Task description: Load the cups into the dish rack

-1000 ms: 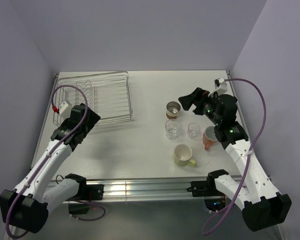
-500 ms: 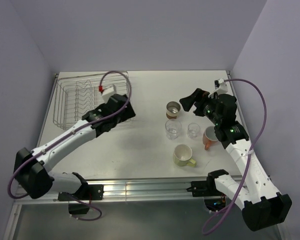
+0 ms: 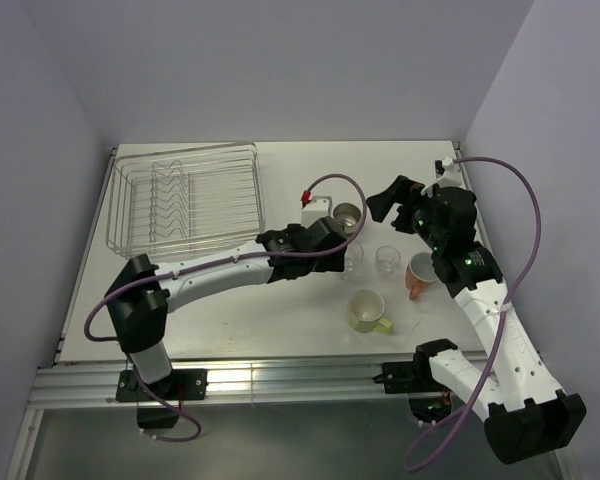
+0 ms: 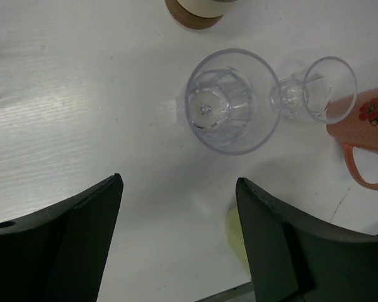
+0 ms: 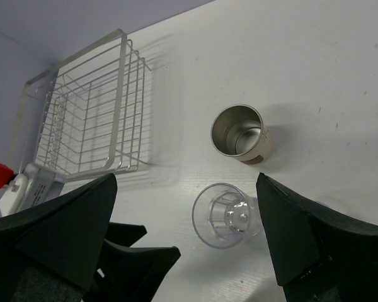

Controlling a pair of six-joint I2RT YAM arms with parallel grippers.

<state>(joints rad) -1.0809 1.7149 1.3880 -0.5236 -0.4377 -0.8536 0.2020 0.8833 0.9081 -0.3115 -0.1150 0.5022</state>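
The silver wire dish rack (image 3: 185, 195) stands at the back left and holds no cups; it also shows in the right wrist view (image 5: 88, 119). The brown cup with metallic inside (image 3: 347, 215) (image 5: 239, 132), a larger clear glass (image 4: 232, 100) (image 5: 225, 215), a smaller clear glass (image 3: 386, 260) (image 4: 321, 88), the orange-salmon mug (image 3: 418, 275) (image 4: 365, 126) and the yellow-green mug (image 3: 366, 310) stand clustered right of centre. My left gripper (image 3: 342, 250) (image 4: 177, 182) is open and empty, just above and short of the larger glass. My right gripper (image 3: 375, 205) (image 5: 186, 179) is open and empty, raised beside the brown cup.
The side walls rise close to the table's left and right edges. The left arm stretches across the middle of the table from its base to the cups. The right arm hangs over the orange-salmon mug.
My left arm has swung from beside the rack rightward across the table to the larger clear glass. My right arm has barely moved. No cup has moved.
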